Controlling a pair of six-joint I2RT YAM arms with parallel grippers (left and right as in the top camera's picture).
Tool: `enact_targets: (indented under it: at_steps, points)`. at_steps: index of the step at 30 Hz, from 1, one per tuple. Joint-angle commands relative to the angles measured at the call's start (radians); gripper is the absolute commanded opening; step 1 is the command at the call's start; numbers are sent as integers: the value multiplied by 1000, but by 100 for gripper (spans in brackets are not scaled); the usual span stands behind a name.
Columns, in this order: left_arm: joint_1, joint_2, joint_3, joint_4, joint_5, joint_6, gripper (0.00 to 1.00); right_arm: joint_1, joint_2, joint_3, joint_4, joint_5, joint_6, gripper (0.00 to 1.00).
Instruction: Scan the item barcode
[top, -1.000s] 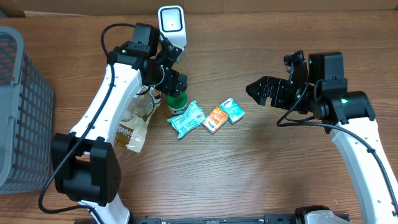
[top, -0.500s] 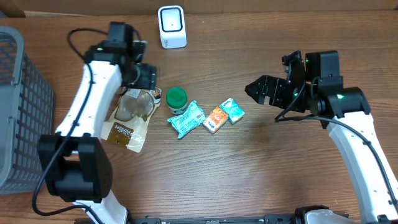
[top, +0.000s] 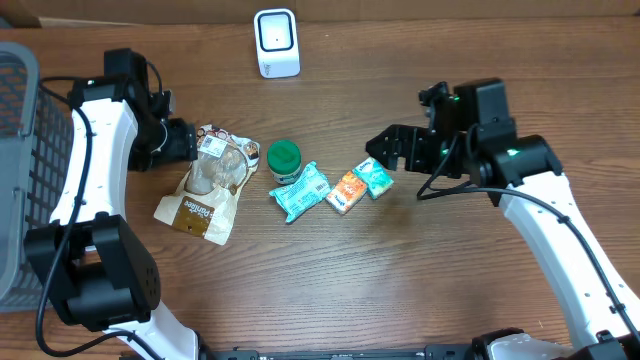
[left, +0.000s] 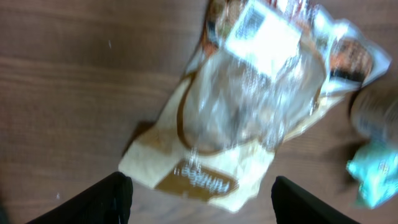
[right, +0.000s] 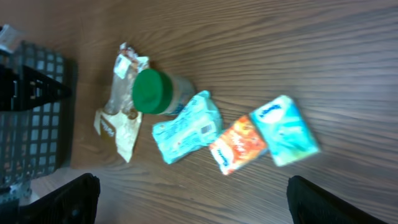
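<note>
While its fingers are standing wide apart with nothing between them, the left gripper (top: 188, 142) is hovering in the upper left of the overhead frame, just beside the top end of the snack bag (top: 205, 182), which is lying flat on the wooden table (top: 400, 280). The right gripper (top: 382, 152) is also holding its jaws open and empty, right of centre, near the small teal box (top: 375, 176). Between the two grippers, the green-capped bottle (top: 284, 158), the teal packet (top: 300, 191) and the orange packet (top: 346, 191) are sitting in a row. The white scanner (top: 275, 42) is standing at the top centre, well apart from all items, and a grey basket (top: 22, 170) is sitting at the left edge.
</note>
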Motion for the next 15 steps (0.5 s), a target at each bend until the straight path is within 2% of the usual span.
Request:
enact_targets:
  at_steps: [1,15]
  points:
    - [21,17,5,-18,-3,58,75,66,18,27,27,-5,40,94]
    - [29,24,-78,107,0,142,67,382,154,27,236,4,217,84]
